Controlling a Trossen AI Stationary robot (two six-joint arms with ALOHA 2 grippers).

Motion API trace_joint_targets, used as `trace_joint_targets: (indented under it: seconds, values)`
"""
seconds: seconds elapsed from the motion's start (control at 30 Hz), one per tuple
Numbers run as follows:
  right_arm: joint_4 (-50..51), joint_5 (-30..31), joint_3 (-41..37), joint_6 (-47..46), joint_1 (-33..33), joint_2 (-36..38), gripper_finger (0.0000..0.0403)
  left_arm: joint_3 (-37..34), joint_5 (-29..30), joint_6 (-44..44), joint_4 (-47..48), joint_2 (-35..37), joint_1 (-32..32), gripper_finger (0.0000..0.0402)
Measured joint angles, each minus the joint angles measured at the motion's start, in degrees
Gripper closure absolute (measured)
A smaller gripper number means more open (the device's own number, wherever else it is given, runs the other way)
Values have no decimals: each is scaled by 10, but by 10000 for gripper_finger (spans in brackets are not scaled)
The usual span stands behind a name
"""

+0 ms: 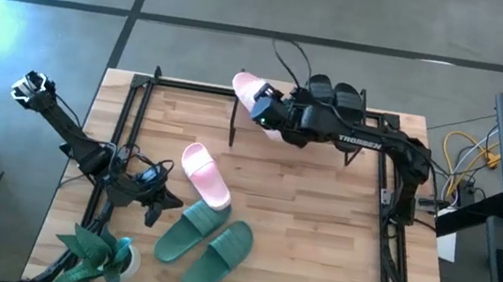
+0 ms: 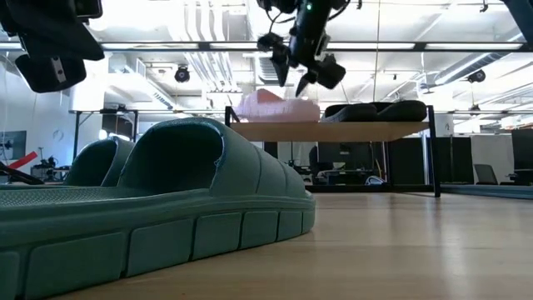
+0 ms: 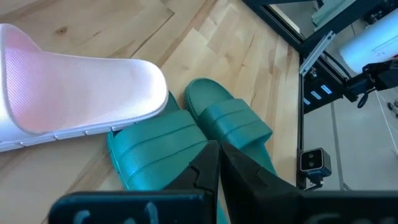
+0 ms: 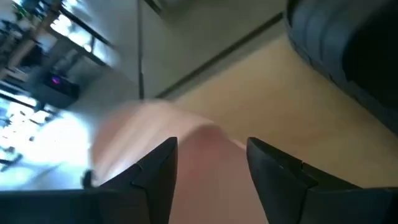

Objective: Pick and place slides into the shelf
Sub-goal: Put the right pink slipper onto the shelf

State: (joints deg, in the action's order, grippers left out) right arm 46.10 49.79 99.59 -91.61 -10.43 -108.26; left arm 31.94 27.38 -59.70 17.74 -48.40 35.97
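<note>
The right gripper hovers with jaws part open over a pink slide lying on the shelf at the table's twelve o'clock, beside two black slides. The left gripper, jaws shut and empty, waits at eight o'clock by two green slides and another pink slide.

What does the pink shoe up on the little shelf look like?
The pink slide on the shelf is a soft-looking, light pink rubber sandal, lying flat at the left end of the shelf's wooden top. Two black slides lie further along the same plank, apart from it. From table height it shows as a low pink hump. The right tool hangs just above it with its fingers open, not gripping it. Its strap is mostly hidden by the arm from above.
</note>
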Motion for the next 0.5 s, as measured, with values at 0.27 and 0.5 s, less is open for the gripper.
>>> trace_joint_targets:
  seconds: [0.27,0.5]
  values:
    - [-13,-14,27,124,21,2,218,0,1,0,-8,0,0,402]
    - [-134,-286,117,518,-3,-6,230,0,23,-4,-34,0,-1,402]
